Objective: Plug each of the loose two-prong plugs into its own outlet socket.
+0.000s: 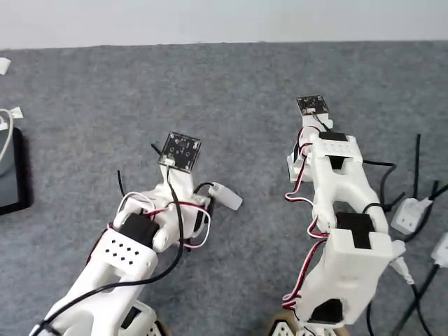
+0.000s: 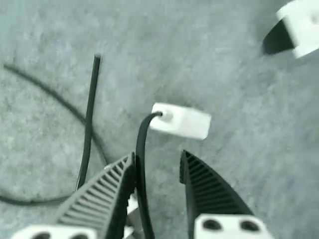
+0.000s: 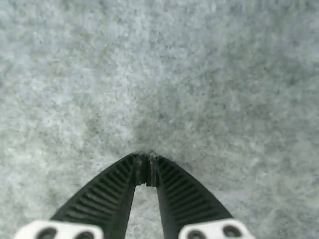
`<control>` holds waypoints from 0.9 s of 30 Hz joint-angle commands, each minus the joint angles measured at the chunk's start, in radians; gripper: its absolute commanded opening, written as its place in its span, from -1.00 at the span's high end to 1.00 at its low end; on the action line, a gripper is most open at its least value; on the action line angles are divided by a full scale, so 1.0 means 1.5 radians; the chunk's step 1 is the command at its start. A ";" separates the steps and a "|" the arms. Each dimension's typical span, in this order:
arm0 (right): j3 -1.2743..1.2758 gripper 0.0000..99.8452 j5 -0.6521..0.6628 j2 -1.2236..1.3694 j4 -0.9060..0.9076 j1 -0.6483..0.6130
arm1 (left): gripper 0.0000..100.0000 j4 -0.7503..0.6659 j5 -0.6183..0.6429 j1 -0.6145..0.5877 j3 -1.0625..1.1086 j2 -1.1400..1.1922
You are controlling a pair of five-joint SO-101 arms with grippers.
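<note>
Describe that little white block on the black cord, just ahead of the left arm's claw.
The white block is a small oblong with rounded edges, seemingly smooth plastic. A black cord enters one end; no prongs can be made out. It seems to lie flat on the grey carpet, just beyond the open left gripper, which does not touch it. The cord runs back between the fingers.

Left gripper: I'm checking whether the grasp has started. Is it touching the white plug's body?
Apart. The left wrist view shows grey carpet between the white plug and both tips of the open left gripper; the plug's black cord passes between them.
</note>
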 commanded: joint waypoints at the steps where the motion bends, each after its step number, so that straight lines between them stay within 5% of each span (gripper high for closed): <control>1: -0.007 0.98 0.001 -0.034 -0.021 -0.004 | 0.73 -0.074 0.009 0.005 -0.043 0.002; 12: -0.007 0.98 0.001 -0.034 -0.021 -0.004 | 0.54 -0.215 0.042 0.005 -0.028 0.057; 21: -0.007 0.98 0.001 -0.034 -0.021 -0.005 | 0.54 -0.195 0.035 0.009 0.011 0.128; 23: -0.007 0.98 0.001 -0.034 -0.021 -0.005 | 0.54 -0.195 -0.029 0.009 0.034 0.130; 27: -0.007 0.98 0.002 -0.034 -0.021 -0.005 | 0.54 -0.196 -0.306 0.006 0.073 0.127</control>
